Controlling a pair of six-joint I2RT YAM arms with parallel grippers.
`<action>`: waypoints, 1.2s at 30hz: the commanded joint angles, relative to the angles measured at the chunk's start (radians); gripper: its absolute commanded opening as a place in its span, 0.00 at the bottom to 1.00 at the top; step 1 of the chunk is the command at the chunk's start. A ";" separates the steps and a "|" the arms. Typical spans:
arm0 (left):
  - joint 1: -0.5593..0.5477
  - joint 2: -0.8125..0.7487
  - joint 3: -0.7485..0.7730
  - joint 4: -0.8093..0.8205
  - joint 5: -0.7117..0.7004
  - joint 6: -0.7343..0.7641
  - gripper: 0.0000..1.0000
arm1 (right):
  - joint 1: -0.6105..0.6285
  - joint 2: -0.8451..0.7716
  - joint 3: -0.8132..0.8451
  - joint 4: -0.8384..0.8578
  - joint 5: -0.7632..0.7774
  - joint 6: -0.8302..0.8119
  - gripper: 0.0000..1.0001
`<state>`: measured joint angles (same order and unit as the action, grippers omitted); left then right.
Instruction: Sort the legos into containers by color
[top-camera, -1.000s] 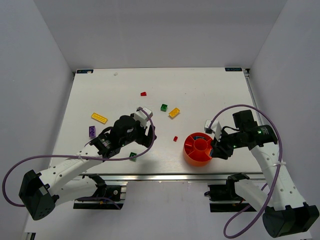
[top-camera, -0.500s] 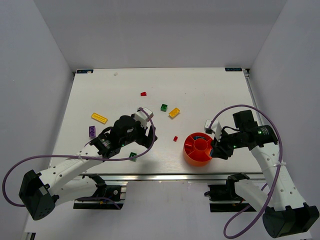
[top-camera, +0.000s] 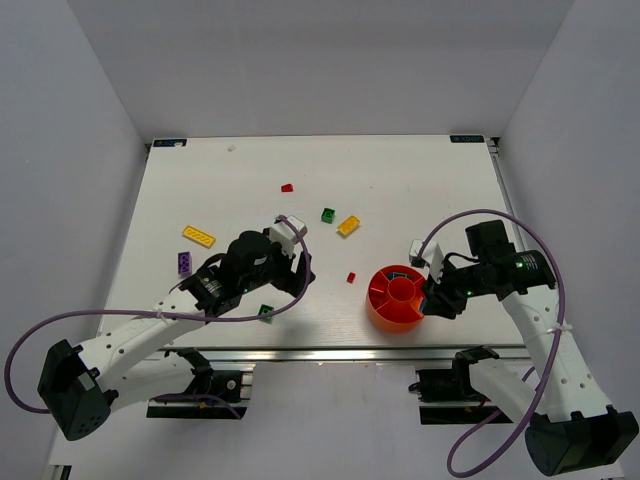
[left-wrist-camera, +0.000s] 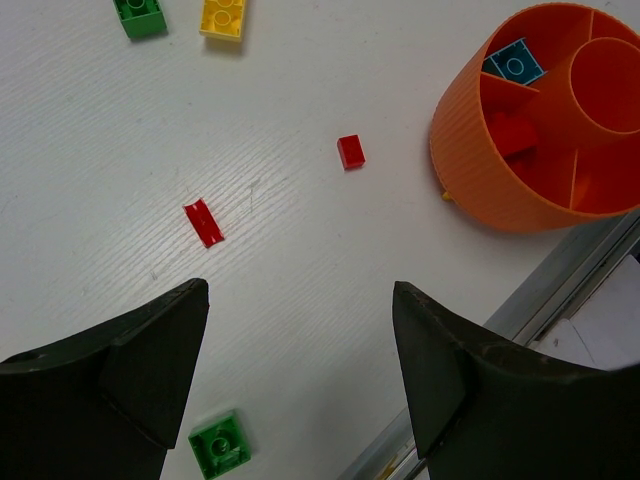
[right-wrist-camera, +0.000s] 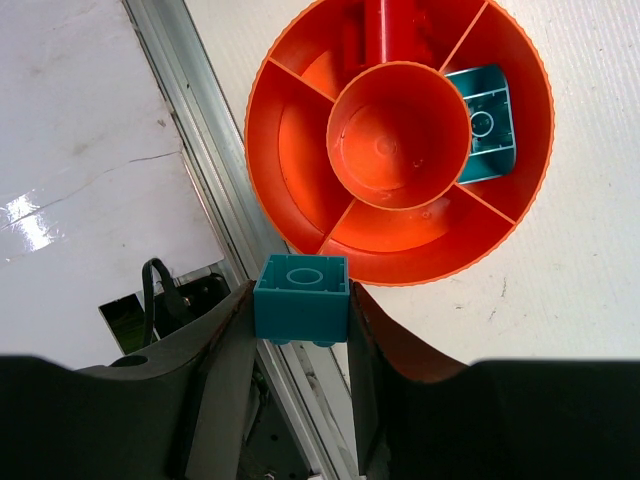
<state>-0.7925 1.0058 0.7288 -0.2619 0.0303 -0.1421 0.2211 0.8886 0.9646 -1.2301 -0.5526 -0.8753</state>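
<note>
1. Pinching a cyan brick (right-wrist-camera: 301, 299) by two opposite sides, the right jaws hang at the right side of the tray (right-wrist-camera: 295, 140). In the wrist view the brick shows just outside the rim.
2. The tray stands on the right of the bench (top-camera: 400, 180), near its front edge.
3. One wedge of the tray holds a second cyan brick (right-wrist-camera: 482, 125), and the wedge next to it holds a red piece (left-wrist-camera: 512, 135).
4. The left jaws are spread wide with nothing between them, above the bench and left of the tray.
5. Ahead of them in the wrist view lie a red plate (left-wrist-camera: 203, 222) and, nearer the tray, a small red brick (left-wrist-camera: 351, 151), the two apart from each other.
6. A near green brick (left-wrist-camera: 220, 443) lies between the left fingers in that view, toward the front edge.
7. Farther back, a far green brick (left-wrist-camera: 139, 14) and a yellow brick (left-wrist-camera: 224, 16) lie near each other.
8. A far red brick (top-camera: 287, 187) lies beyond those.
9. A yellow plate (top-camera: 198, 236) and a purple brick (top-camera: 185, 263) lie at the left, close together.
</note>
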 joint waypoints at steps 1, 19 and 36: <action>-0.004 -0.018 0.035 0.003 0.014 0.006 0.84 | -0.002 -0.014 -0.007 -0.005 -0.010 -0.005 0.00; -0.004 -0.015 0.034 0.004 0.020 0.006 0.84 | 0.001 -0.005 0.020 0.033 -0.026 0.022 0.00; -0.004 -0.016 0.034 0.004 0.019 0.006 0.84 | 0.001 0.058 0.049 0.225 -0.006 0.188 0.03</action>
<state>-0.7925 1.0058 0.7288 -0.2615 0.0380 -0.1417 0.2211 0.9329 0.9710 -1.0805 -0.5522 -0.7521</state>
